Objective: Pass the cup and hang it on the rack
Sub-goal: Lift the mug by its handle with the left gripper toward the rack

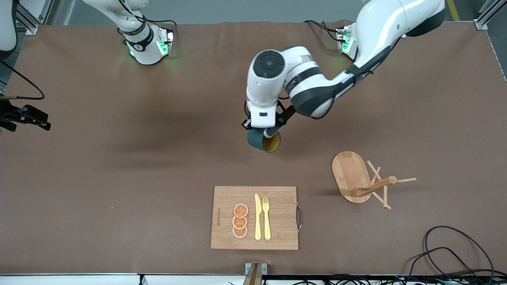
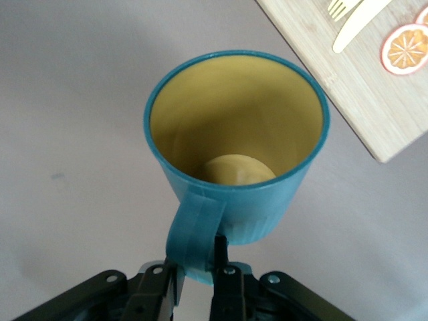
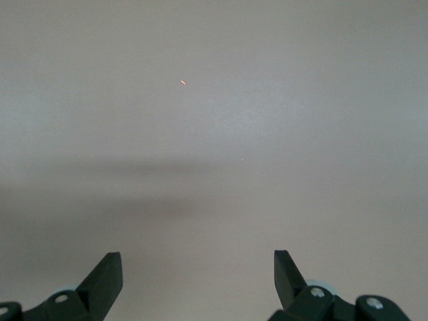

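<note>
The cup (image 1: 259, 141) is dark teal with a yellow inside and hangs on its side above the middle of the table. My left gripper (image 1: 264, 133) is shut on its loop handle. In the left wrist view the cup (image 2: 234, 134) opens toward the camera, and the left gripper (image 2: 197, 267) pinches the handle. The rack (image 1: 348, 174) is on the table nearer to the front camera than the cup, toward the left arm's end. Its post (image 1: 374, 187) and pegs slant away from its oval base. My right gripper (image 3: 198, 264) is open and empty over bare table, at the right arm's end (image 1: 41, 120).
A bamboo cutting board (image 1: 277, 233) lies near the front edge. It carries a yellow knife (image 1: 258, 217), a yellow fork (image 1: 266, 217) and three orange slices (image 1: 240, 221), and it shows in the left wrist view (image 2: 361, 87). Black cables (image 1: 455, 253) coil at the front corner.
</note>
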